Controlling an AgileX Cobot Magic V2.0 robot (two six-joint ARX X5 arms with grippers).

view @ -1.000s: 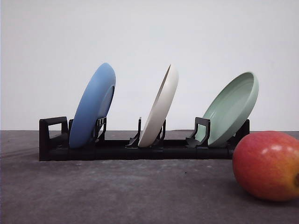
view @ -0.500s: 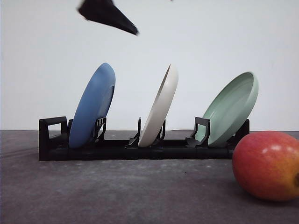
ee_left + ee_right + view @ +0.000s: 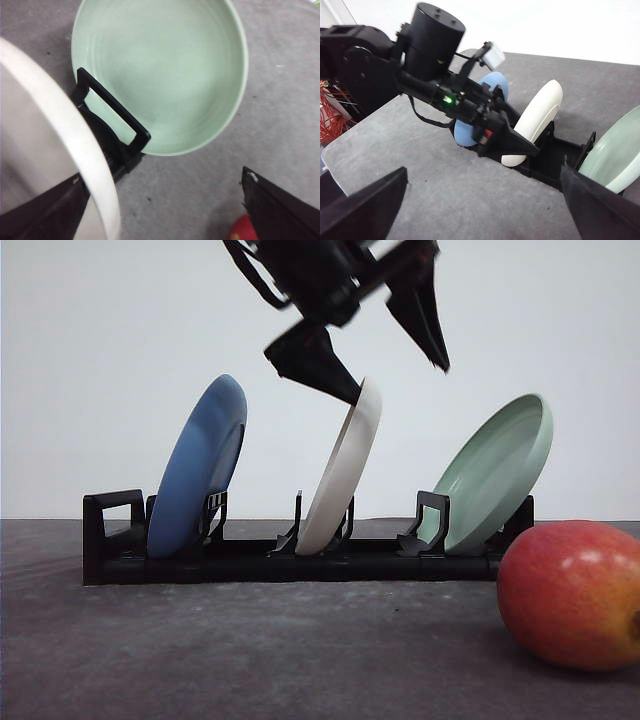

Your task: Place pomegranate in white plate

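1. The left claw (image 3: pixel 395 380) hangs spread wide above the black dish rack (image 3: pixel 250 560) in the front view. One finger (image 3: pixel 315 360) has its tip at the top rim of the white plate (image 3: pixel 342 475); the other finger points down in the air, well apart from any plate.
2. In the left wrist view the white plate's rim (image 3: pixel 75 150) curves between the two dark fingertips, with nothing pinched.
3. The right claw (image 3: pixel 480 210) shows as two dark fingers at the lower corners of the right wrist view, spread far apart and empty, above the grey table (image 3: pixel 445 200).
4. The white plate stands on edge in the middle slot of the rack, leaning to the right.
5. A blue plate (image 3: pixel 195 470) stands in the left slot and a pale green plate (image 3: pixel 495 475) in the right slot, both tilted the same way.
6. The pomegranate (image 3: pixel 570 595) rests on the table in front of the rack's right end, near the green plate and well apart from the white plate and the left claw. A red sliver of it (image 3: pixel 242 232) shows beside one fingertip in the left wrist view.
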